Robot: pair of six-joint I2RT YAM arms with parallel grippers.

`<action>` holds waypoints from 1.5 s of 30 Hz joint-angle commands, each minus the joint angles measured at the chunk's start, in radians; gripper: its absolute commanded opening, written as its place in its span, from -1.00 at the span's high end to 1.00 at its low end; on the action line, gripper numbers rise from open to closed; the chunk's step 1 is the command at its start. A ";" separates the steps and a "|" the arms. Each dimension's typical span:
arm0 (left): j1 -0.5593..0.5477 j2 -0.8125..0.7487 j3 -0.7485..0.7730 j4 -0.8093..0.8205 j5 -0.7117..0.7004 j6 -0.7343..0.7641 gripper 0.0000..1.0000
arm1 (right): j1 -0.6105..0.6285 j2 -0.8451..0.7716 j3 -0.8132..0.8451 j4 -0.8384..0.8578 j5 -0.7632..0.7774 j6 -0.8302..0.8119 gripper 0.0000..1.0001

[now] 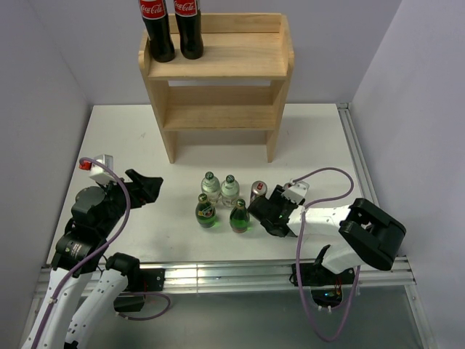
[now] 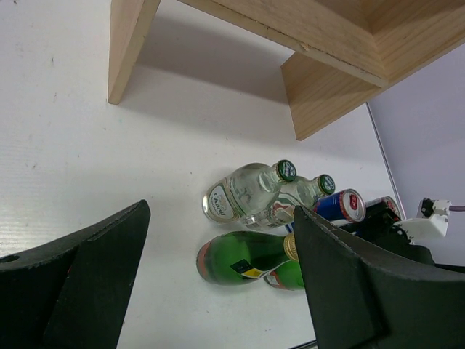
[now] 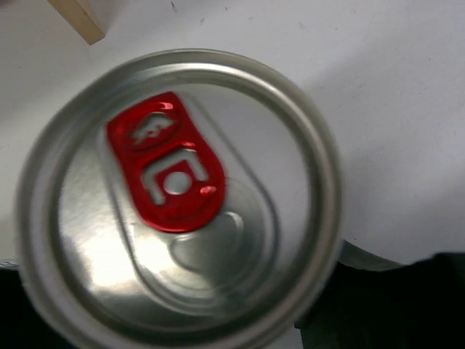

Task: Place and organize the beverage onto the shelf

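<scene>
Shelf: wooden shelf (image 1: 232,54) at the far side of the white table (image 1: 131,145); two tiers, low rim round the top one.
Top tier: two cola bottles (image 1: 157,33) upright, side by side at its left end (red labels, dark glass).
Drinks: all on the table side, in front of the shelf, between the two arms, bunched close.
Back row: left clear bottle (image 1: 210,185) and right clear bottle (image 1: 230,187), green caps, upright, just beside each other; loose can (image 1: 259,191) just to their right.
Front row: left green bottle (image 1: 206,211) and right green bottle (image 1: 240,216), upright, nearer the arm bases, small gap between them.
Right gripper (image 1: 263,211): closed on gripped can (image 3: 182,196). Its wrist view is filled by the silver lid and red tab, with dark finger parts at both lower edges of the rim.
Gripped can position: right edge of the bunch, just beside the loose can. The gripper hides it in the top view, and the left wrist view shows only its rim against the black gripper. Cannot tell whether it rests on the table.
Left gripper (image 1: 150,184): jaws wide apart, nothing between them; left of the bunch, apart from the bottles, facing them.
</scene>
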 commanded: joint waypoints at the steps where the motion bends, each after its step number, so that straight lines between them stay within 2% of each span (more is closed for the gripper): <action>1: 0.003 0.000 0.003 0.041 0.019 0.020 -0.73 | -0.005 0.001 0.022 0.054 0.032 -0.003 -0.08; 4: 0.003 0.000 0.003 0.041 0.019 0.020 -0.73 | -0.005 -0.012 0.006 0.074 0.004 -0.027 0.39; 5: 0.003 0.000 0.001 0.041 0.019 0.020 -0.73 | -0.004 -0.022 0.005 0.062 -0.002 -0.014 0.99; 9: 0.003 -0.003 0.001 0.042 0.018 0.022 -0.73 | 0.014 -0.064 0.043 -0.101 0.027 0.097 1.00; 13: 0.003 -0.003 0.001 0.044 0.019 0.022 -0.73 | 0.099 -0.119 0.138 -0.400 0.107 0.207 1.00; 16: 0.005 -0.003 0.003 0.044 0.019 0.022 -0.73 | 0.137 -0.177 0.233 -0.538 0.145 0.218 1.00; 19: 0.003 -0.004 0.003 0.044 0.019 0.022 -0.73 | 0.160 -0.246 0.319 -0.570 0.188 0.143 1.00; 21: 0.005 -0.004 0.003 0.044 0.019 0.022 -0.73 | 0.165 -0.306 0.374 -0.532 0.201 -0.001 1.00; 22: 0.007 -0.006 0.003 0.044 0.019 0.022 -0.73 | 0.165 -0.326 0.390 -0.459 0.202 -0.071 1.00; 24: 0.008 -0.009 0.003 0.044 0.019 0.022 -0.73 | 0.165 -0.389 0.426 -0.333 0.192 -0.341 1.00; 25: 0.010 -0.007 0.001 0.044 0.019 0.022 -0.73 | 0.163 -0.410 0.433 -0.179 0.157 -0.448 1.00; 26: 0.011 -0.010 0.001 0.046 0.019 0.022 -0.73 | 0.163 -0.448 0.451 -0.101 0.121 -0.645 1.00; 27: 0.013 -0.011 0.001 0.046 0.019 0.023 -0.73 | 0.157 -0.468 0.457 -0.018 0.077 -0.749 1.00; 28: 0.014 -0.012 0.000 0.046 0.019 0.023 -0.73 | 0.151 -0.482 0.468 0.104 -0.033 -0.830 1.00; 29: 0.020 -0.012 0.000 0.046 0.021 0.023 -0.73 | 0.143 -0.501 0.503 0.145 -0.087 -0.944 1.00; 34: 0.036 -0.017 0.001 0.049 0.028 0.025 -0.73 | 0.065 -0.478 0.655 0.229 -0.336 -1.139 1.00; 38: 0.051 -0.020 -0.002 0.053 0.038 0.026 -0.72 | 0.033 -0.386 0.802 0.262 -0.605 -1.344 1.00; 45: 0.066 -0.024 -0.002 0.055 0.044 0.026 -0.72 | -0.079 -0.176 1.095 0.200 -0.776 -1.396 1.00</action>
